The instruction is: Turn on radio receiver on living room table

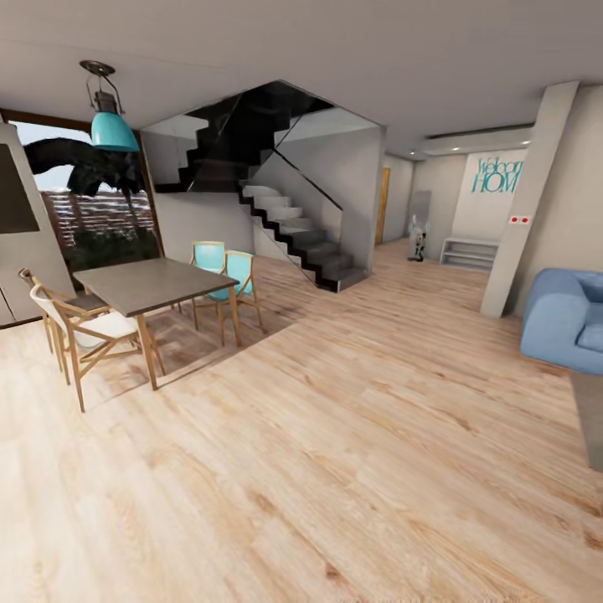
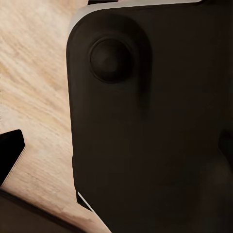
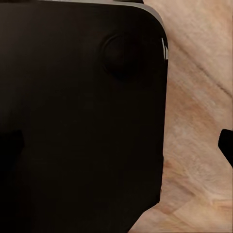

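Observation:
The radio receiver is out of view. In the head view I look across a light wood floor (image 1: 335,469) towards the dining area and the stairs. At the right edge sits the end of a blue sofa (image 1: 565,322), which belongs to the living room. A flat grey strip (image 1: 590,419) lies in front of it, and I cannot tell whether it is the table. In each wrist view a dark robot panel (image 2: 145,126) (image 3: 82,121) stands close in front of the camera. A black finger tip (image 2: 9,155) (image 3: 226,144) pokes in at the side of each.
A dark dining table (image 1: 155,285) with wooden and turquoise chairs (image 1: 226,272) stands at the left. Dark stairs (image 1: 293,226) rise in the middle, and a slanted cream pillar (image 1: 528,201) stands at the right. A hallway with turquoise wall letters (image 1: 497,176) opens beyond.

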`<state>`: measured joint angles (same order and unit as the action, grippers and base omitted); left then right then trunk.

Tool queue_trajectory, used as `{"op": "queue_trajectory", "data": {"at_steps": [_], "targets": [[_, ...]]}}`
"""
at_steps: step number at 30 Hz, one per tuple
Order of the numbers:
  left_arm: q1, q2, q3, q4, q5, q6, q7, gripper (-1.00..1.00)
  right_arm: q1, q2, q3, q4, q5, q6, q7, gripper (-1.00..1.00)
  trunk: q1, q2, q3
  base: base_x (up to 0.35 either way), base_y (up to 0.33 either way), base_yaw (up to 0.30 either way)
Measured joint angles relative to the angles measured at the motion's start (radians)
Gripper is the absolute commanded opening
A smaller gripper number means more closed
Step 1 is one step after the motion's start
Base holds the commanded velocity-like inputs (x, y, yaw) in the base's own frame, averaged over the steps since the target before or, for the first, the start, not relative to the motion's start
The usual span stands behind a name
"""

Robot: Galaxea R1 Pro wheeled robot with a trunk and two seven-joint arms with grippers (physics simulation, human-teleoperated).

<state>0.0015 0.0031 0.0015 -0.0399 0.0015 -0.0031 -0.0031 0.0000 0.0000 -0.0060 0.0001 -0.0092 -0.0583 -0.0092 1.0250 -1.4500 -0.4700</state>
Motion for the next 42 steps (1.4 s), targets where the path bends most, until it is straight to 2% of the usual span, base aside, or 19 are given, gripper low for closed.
{"op": "queue_trajectory", "data": {"at_steps": [42], "targets": [[0.000,0.000,0.000,0.000,0.000,0.000,0.000,1.00,0.000,-0.001,0.001,0.000,0.000,0.000,0.000,1.00,0.000,0.000,0.000,0.000,0.000,-0.289]]}}
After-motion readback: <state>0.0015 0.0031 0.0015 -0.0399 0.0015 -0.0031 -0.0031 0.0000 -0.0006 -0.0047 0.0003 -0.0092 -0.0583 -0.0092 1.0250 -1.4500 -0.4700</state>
